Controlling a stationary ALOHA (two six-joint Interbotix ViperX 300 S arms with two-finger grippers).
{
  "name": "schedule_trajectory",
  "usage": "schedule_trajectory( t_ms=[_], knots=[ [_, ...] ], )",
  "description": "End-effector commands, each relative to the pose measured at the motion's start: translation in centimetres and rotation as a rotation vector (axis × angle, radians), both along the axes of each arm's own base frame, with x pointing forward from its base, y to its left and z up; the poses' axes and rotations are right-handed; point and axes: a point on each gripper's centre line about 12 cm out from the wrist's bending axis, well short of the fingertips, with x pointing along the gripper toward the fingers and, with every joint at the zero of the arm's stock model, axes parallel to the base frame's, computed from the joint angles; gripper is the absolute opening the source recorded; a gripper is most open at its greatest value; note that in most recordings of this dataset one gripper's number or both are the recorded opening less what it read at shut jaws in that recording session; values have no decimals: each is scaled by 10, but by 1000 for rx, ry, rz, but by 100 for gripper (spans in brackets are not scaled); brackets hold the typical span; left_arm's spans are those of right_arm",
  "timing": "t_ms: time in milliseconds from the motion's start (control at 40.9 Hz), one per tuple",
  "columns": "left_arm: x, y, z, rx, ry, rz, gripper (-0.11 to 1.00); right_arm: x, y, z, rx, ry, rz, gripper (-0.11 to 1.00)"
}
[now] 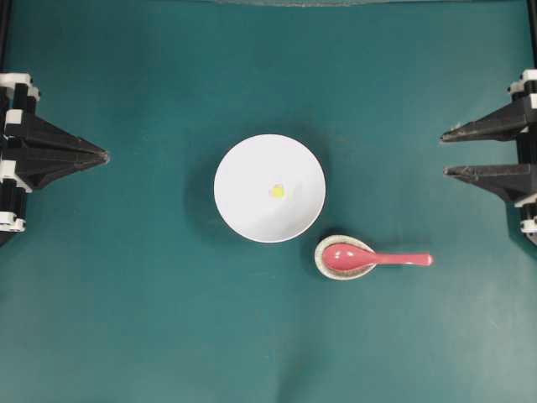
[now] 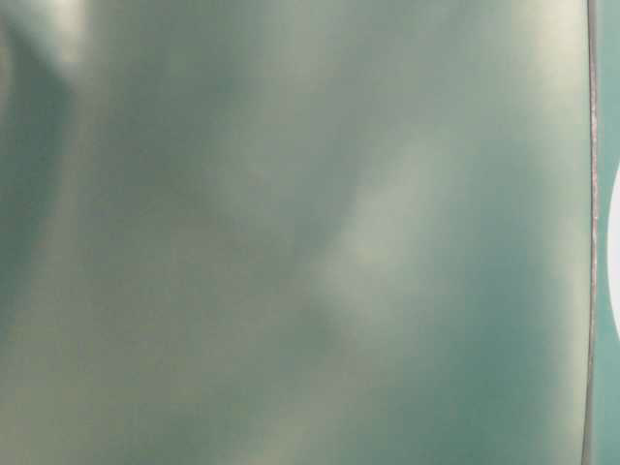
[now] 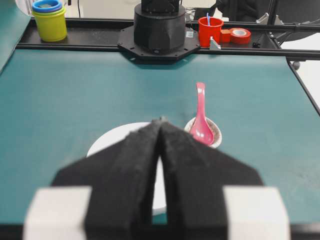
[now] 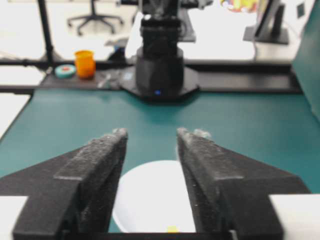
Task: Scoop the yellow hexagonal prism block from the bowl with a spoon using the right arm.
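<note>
A white bowl [image 1: 269, 188] sits at the middle of the teal tabletop [image 1: 126, 294], and the yellow hexagonal prism block [image 1: 277, 191] lies loose on its floor, just right of centre in the overhead view. In the right wrist view only a sliver of that block [image 4: 172, 229] shows at the bottom edge, the rest cut off by the frame, and much of the bowl is masked by the black fingers. Just below and right of the bowl, the pink-red spoon [image 1: 369, 258] rests with its scoop in a small speckled spoon rest [image 1: 331, 265], handle pointing toward the right arm's side and reaching past the rest's rim.

The left pincer [image 1: 102, 155] is pressed closed, its two fingers meeting at one point, and it holds nothing. The right pincer [image 1: 445, 154] stands wide apart, also holding nothing, well clear of both spoon and bowl. Both arms are cut off at the overhead view's side edges.

The table-level view is almost wholly a blurred teal-grey wash; a white arc at its right edge may be the bowl's side, though that is hard to confirm.

From the left wrist view the bowl [image 3: 112, 140] is largely hidden behind the closed fingers, while the spoon [image 3: 201, 120] shows in full.
</note>
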Motion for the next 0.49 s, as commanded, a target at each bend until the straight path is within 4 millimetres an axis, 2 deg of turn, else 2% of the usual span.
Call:
schedule_trajectory(
  t_ms=[0,465],
  knots=[
    [2,0,10,0,-26,1,-1,5,-1,4,15,-6,-3,54],
    [2,0,11,-2,-26,1,-1,25,3,-32,89,124,12,56]
  ],
)
